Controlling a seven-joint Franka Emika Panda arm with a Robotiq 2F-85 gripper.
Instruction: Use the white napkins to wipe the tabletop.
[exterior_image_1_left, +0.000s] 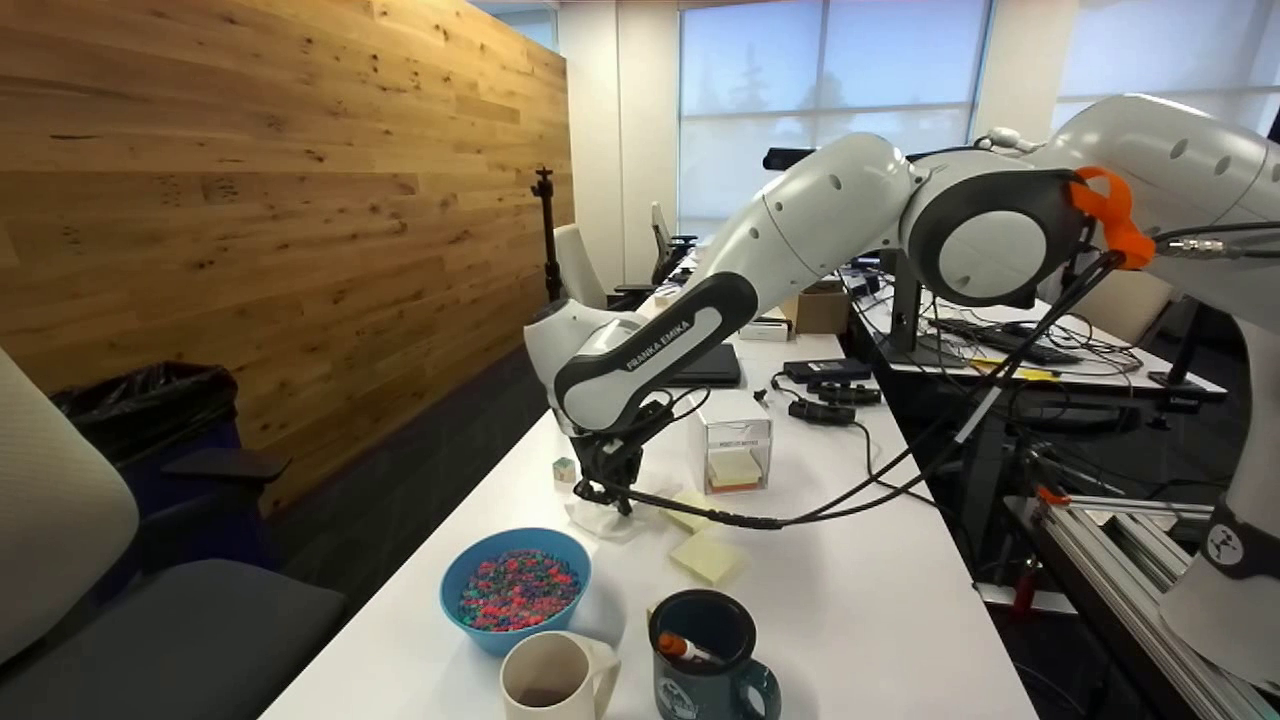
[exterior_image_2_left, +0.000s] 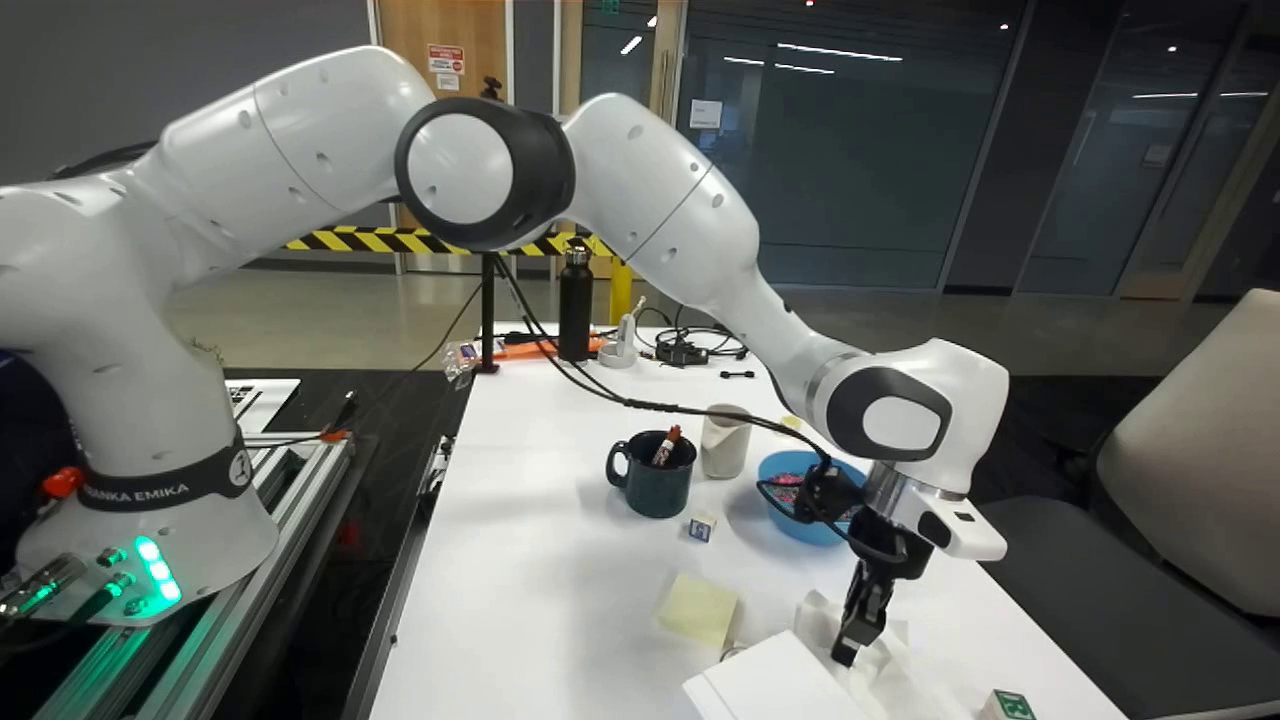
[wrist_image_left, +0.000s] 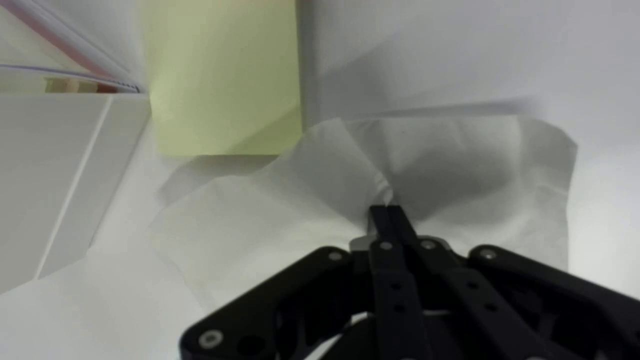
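The white napkin (wrist_image_left: 465, 150) lies crumpled under my gripper (wrist_image_left: 386, 208) in the wrist view. The two black fingers are shut on a pinched fold of the napkin, and the rest spreads out to both sides. The napkin also shows faintly in both exterior views (exterior_image_1_left: 600, 520) (exterior_image_2_left: 820, 615), around the fingertips of the gripper (exterior_image_1_left: 622, 507) (exterior_image_2_left: 846, 652), which points down at table height. The tabletop (exterior_image_1_left: 850, 610) is long, smooth and white; it also shows in an exterior view (exterior_image_2_left: 530, 600) and in the wrist view (wrist_image_left: 600, 75). I cannot tell whether more than one napkin is there.
Yellow paper squares (exterior_image_1_left: 708, 557) (wrist_image_left: 225, 75) lie beside the napkin. A clear-fronted white box (exterior_image_1_left: 735, 440) stands close by. A blue bowl of beads (exterior_image_1_left: 515, 580), a beige mug (exterior_image_1_left: 548, 675) and a dark mug (exterior_image_1_left: 705, 640) stand nearby. Small letter blocks (exterior_image_1_left: 564, 470) (exterior_image_2_left: 701, 527) lie on the table.
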